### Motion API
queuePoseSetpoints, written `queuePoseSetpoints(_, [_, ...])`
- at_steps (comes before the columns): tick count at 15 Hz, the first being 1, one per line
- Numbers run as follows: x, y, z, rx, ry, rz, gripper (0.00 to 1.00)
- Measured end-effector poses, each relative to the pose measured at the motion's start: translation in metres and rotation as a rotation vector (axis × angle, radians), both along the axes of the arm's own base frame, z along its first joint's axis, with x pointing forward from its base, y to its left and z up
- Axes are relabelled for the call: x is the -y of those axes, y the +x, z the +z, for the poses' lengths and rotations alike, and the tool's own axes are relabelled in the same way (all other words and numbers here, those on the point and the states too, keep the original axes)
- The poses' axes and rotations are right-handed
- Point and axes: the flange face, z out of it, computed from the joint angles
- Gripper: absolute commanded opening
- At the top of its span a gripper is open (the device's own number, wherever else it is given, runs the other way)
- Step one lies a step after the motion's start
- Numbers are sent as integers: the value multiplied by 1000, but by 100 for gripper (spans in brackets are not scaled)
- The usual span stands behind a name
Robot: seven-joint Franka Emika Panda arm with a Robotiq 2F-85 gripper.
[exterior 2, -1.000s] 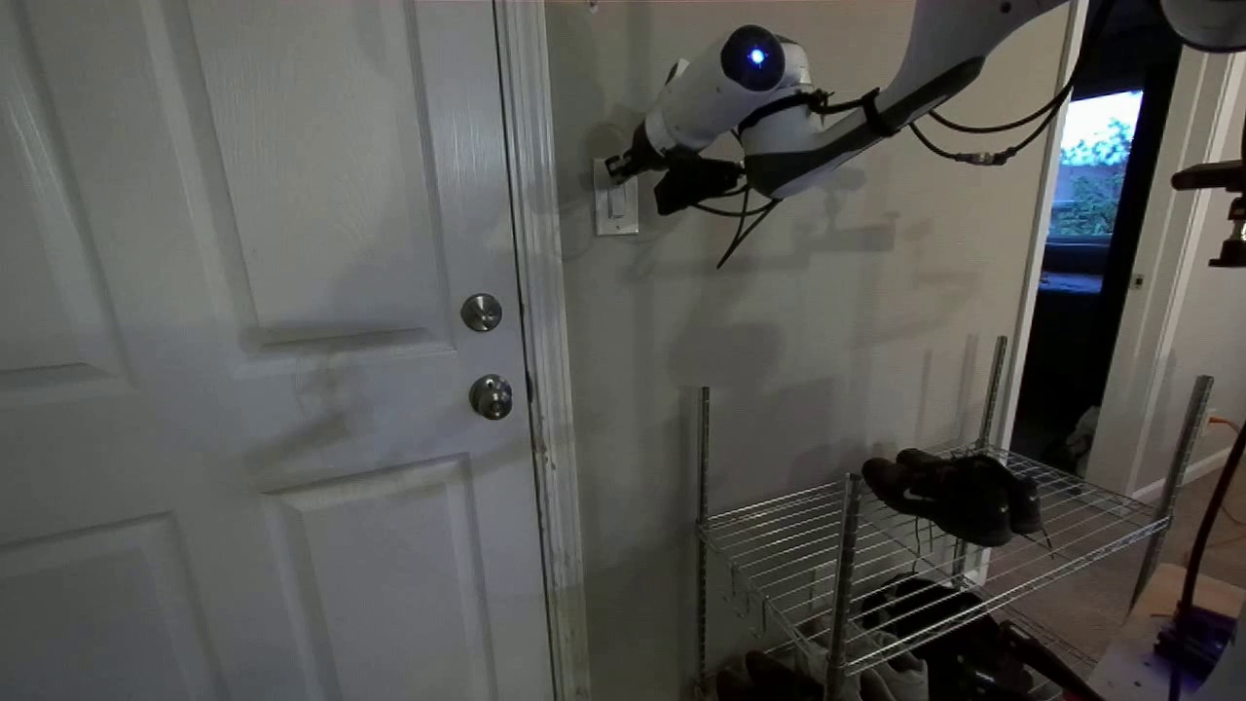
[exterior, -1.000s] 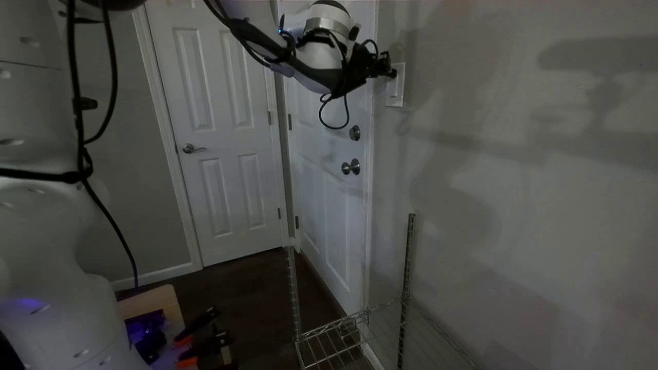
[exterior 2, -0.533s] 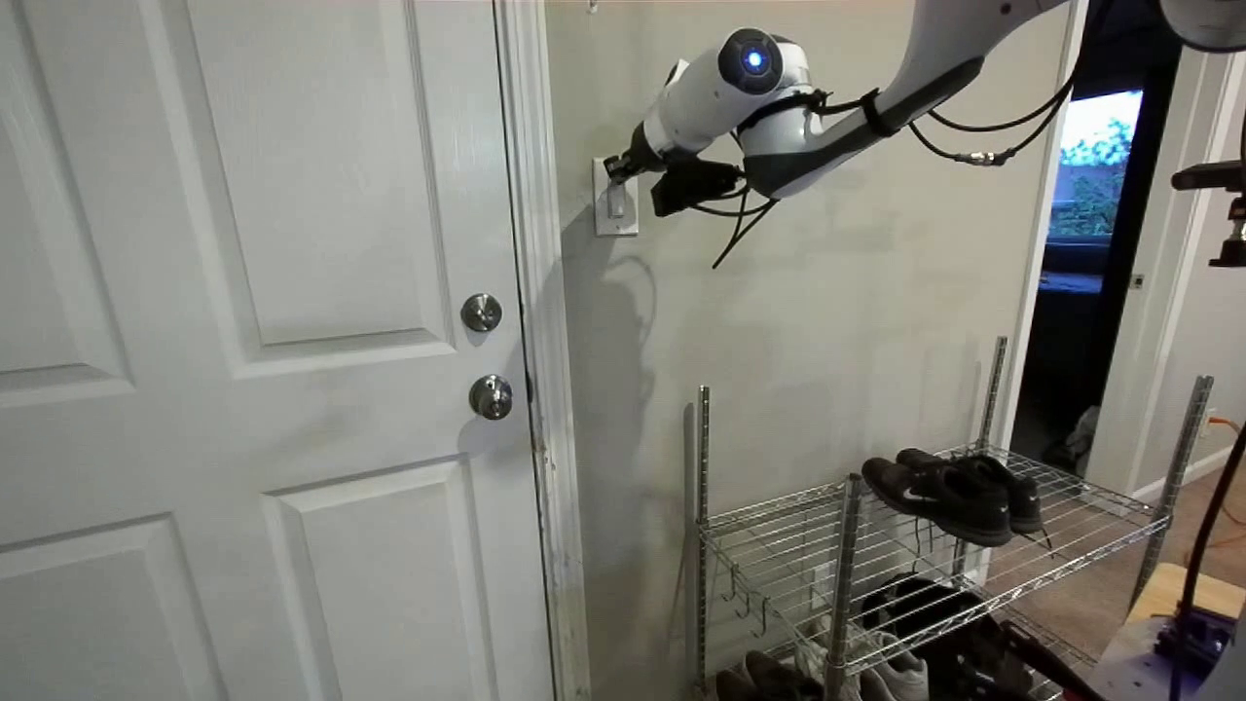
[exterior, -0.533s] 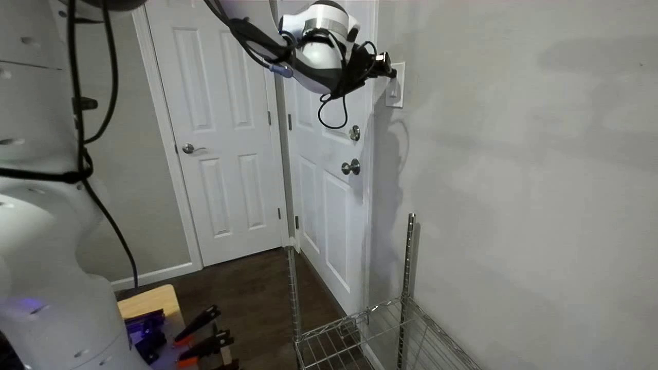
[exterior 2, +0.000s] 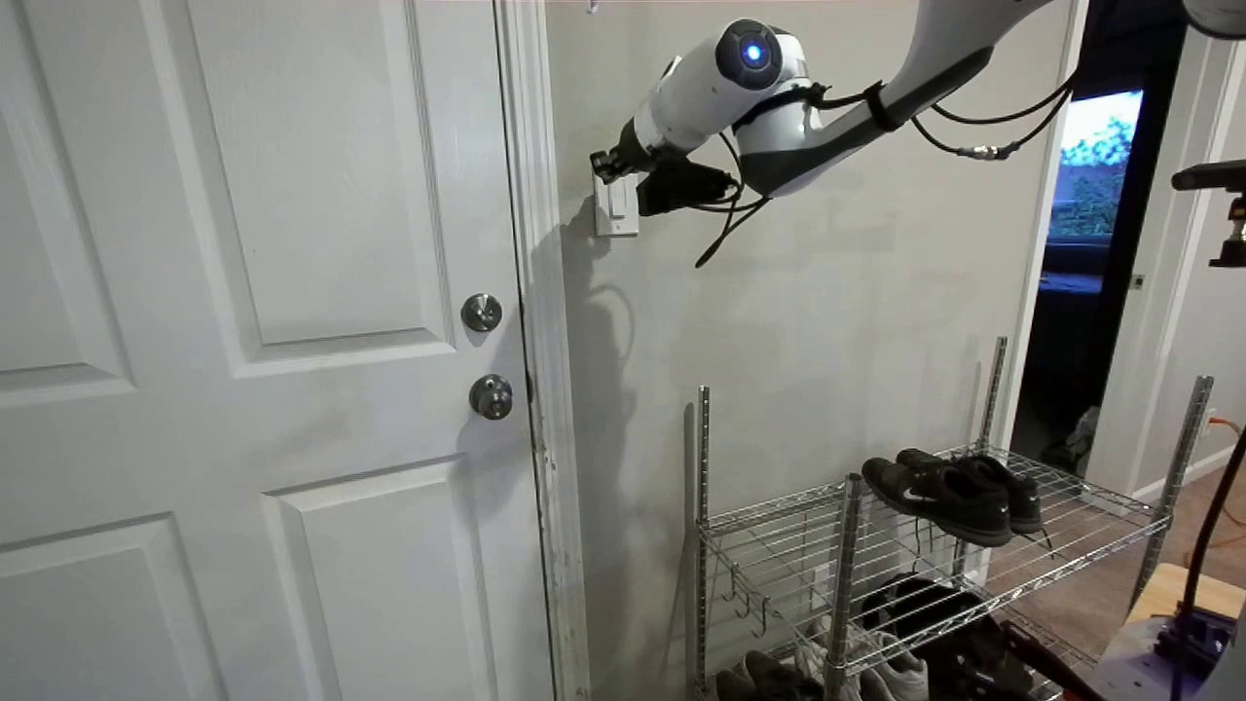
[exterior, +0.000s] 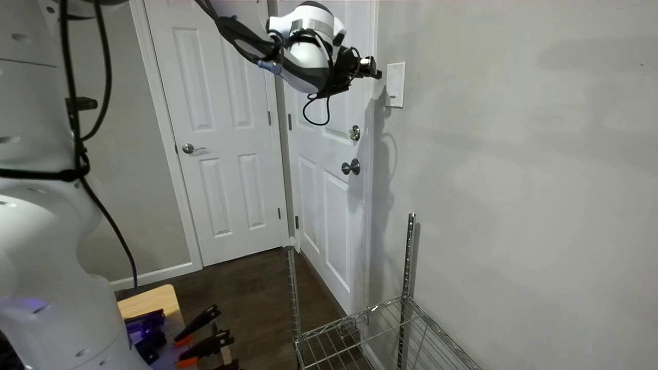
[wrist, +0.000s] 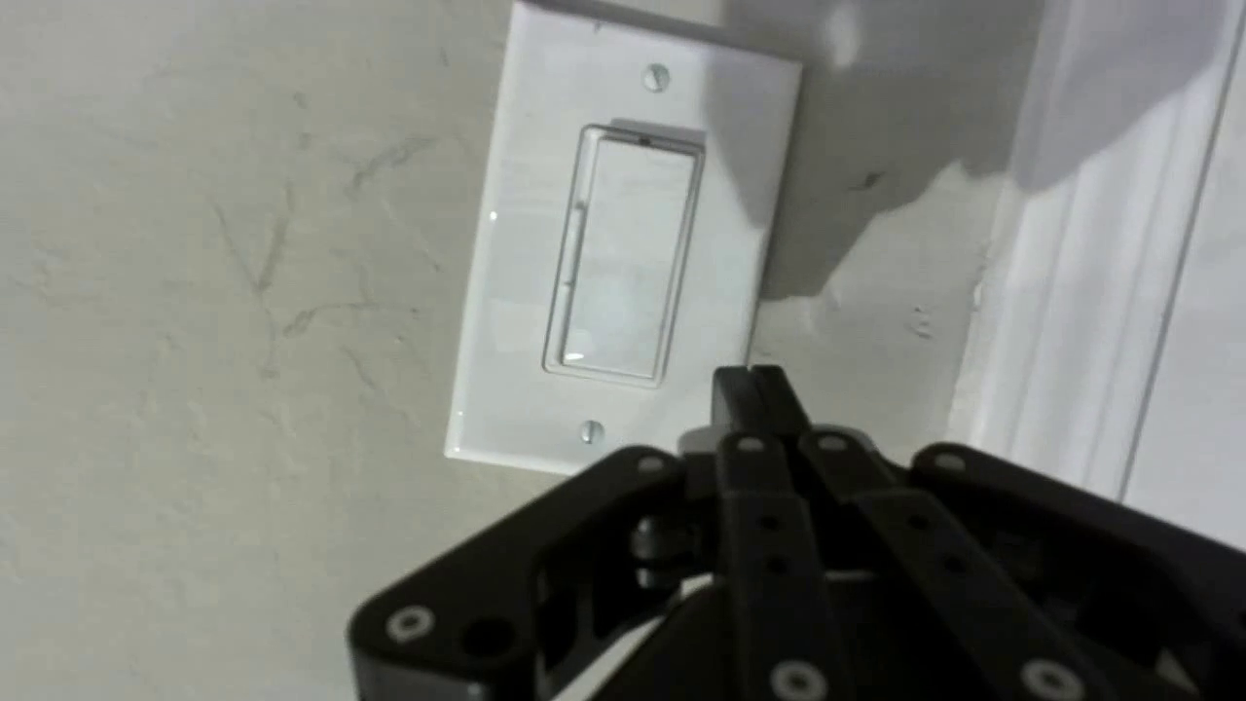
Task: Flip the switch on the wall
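The switch is a white upright plate with a rectangular rocker, and it shows in both exterior views [exterior: 396, 85] [exterior 2: 617, 216] and large in the wrist view [wrist: 623, 253]. It is mounted on the pale wall [exterior: 514, 205], which also fills the left of the wrist view [wrist: 243, 389]. My gripper [exterior: 379, 75] is shut and empty, a short gap away from the plate. In an exterior view the gripper [exterior 2: 601, 167] covers the plate's upper left part. In the wrist view the fingertips [wrist: 752, 375] are together, in front of the plate's edge opposite the rocker's lower end.
A white door [exterior 2: 321, 409] with a knob [exterior 2: 491, 397] and deadbolt [exterior 2: 481, 313] is beside the switch, with its frame [wrist: 1081, 253] close to the plate. A wire rack [exterior 2: 779, 506] with black shoes [exterior 2: 939, 497] stands below along the wall.
The scene turned from dim to brighter between one second and half a second ago. Since then my gripper has moved back from the switch, and more of the plate shows in an exterior view.
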Motion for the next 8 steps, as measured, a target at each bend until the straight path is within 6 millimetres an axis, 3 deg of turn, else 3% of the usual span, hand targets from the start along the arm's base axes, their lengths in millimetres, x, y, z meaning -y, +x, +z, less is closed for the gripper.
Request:
queuePoseSetpoints(3, [-12,-14,1,6,27,5,3])
queuePoseSetpoints(8, [-14,-31,-7,0,79,-16,3])
